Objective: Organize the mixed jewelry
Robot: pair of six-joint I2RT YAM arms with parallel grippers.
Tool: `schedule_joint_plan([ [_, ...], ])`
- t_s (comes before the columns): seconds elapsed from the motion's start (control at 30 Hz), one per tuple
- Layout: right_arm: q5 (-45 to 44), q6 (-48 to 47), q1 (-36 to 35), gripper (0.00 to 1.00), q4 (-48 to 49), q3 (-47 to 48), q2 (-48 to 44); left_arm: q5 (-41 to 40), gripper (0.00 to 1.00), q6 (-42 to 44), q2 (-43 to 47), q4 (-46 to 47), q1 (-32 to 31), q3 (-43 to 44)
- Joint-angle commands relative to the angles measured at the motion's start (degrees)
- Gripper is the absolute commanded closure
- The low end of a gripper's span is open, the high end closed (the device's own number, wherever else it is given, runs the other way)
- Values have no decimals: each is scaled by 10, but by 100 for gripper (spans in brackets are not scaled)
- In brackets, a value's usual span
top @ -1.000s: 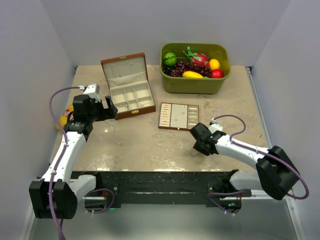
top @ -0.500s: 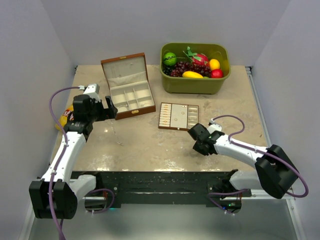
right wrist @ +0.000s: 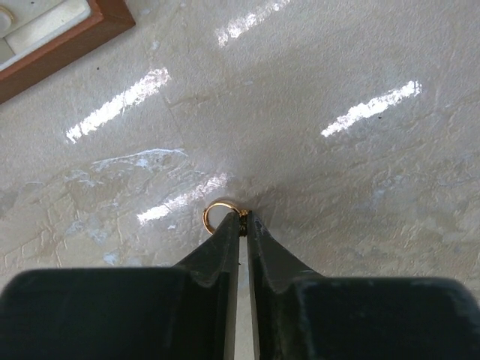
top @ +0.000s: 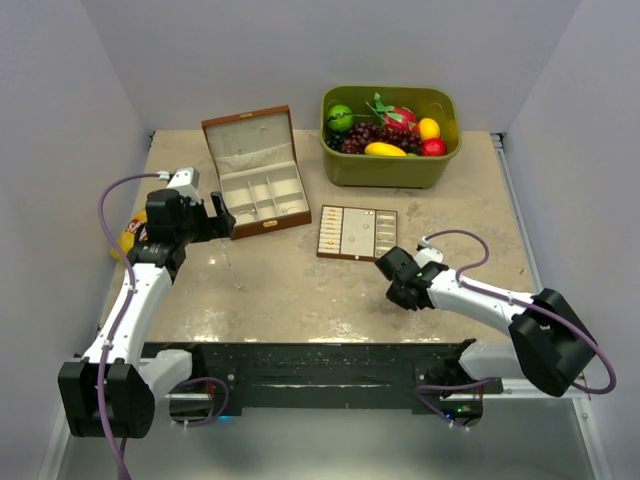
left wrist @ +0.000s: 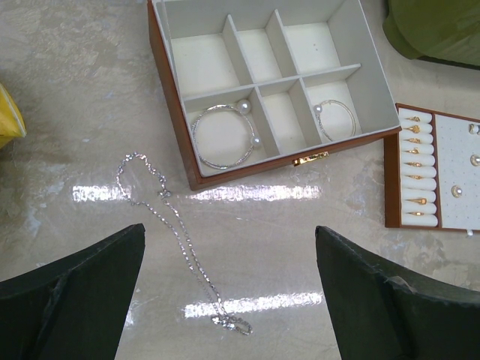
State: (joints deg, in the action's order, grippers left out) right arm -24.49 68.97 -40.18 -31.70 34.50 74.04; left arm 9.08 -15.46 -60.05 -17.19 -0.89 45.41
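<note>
A thin silver chain (left wrist: 169,225) lies loose on the table, between and ahead of my left gripper's (left wrist: 229,232) wide-open fingers. Two silvery wire hoops (left wrist: 223,136) (left wrist: 335,120) lie in front compartments of the brown wooden box (left wrist: 174,150). The brown-edged cream tray (left wrist: 390,180) with small gold pieces sits to its right. My right gripper (right wrist: 244,217) is down at the table, shut on a small gold ring (right wrist: 212,212) pinched at its fingertips. From above, the right gripper (top: 393,283) sits just below the tray (top: 357,232) and the left gripper (top: 222,215) left of the box (top: 255,185).
A green bin (top: 390,165) full of toy fruit stands at the back, right of the box. A yellow object (top: 130,235) lies at the table's left edge beside the left arm. The tray's brown corner (right wrist: 75,37) shows at the right wrist view's upper left.
My right gripper has shifted slightly left and its jaws have closed onto the gold ring. The left arm has not moved.
</note>
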Motion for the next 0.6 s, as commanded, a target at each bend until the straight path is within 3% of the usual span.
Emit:
schedule_joint_plan([
  [0.0, -8, -5, -4, 95, 16, -6, 20, 24, 0, 3, 3, 22, -1, 2],
  [0.2, 1, -55, -4, 100, 62, -12, -1, 66, 0, 21, -21, 18, -2, 3],
  [0.4, 17, -164, -4, 100, 125, 9, -59, 150, 0, 30, 13, 77, -22, -31],
  [0.57, 72, -231, -3, 100, 196, 36, -63, 239, 0, 43, -11, 89, -57, -24],
])
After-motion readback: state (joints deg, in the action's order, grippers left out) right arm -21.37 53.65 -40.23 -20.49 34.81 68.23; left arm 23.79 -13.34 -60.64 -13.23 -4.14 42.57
